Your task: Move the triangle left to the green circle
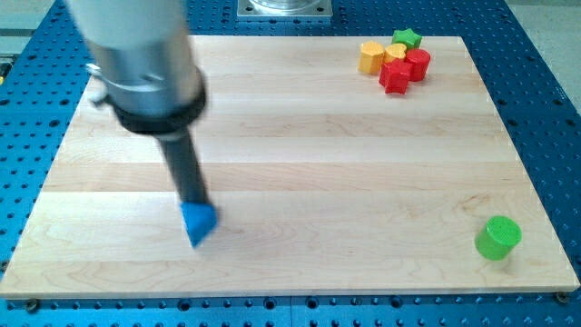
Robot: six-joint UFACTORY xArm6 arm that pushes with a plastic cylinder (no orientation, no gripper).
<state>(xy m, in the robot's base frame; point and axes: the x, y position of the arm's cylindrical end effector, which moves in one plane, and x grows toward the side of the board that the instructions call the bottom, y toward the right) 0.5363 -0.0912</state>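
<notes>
A blue triangle block point(199, 224) lies on the wooden board point(300, 154) at the view's lower left. My tip point(193, 203) touches the triangle's top edge, with the dark rod rising up and left to the arm's grey body. A green circle block point(497, 238) sits at the view's lower right, far to the right of the triangle.
A cluster of blocks sits at the view's top right: a yellow hexagon-like block point(370, 56), a small yellow block point(394, 52), a green star point(406, 38), a red block point(418, 64) and a red star-like block point(394, 78). A blue perforated table point(545, 82) surrounds the board.
</notes>
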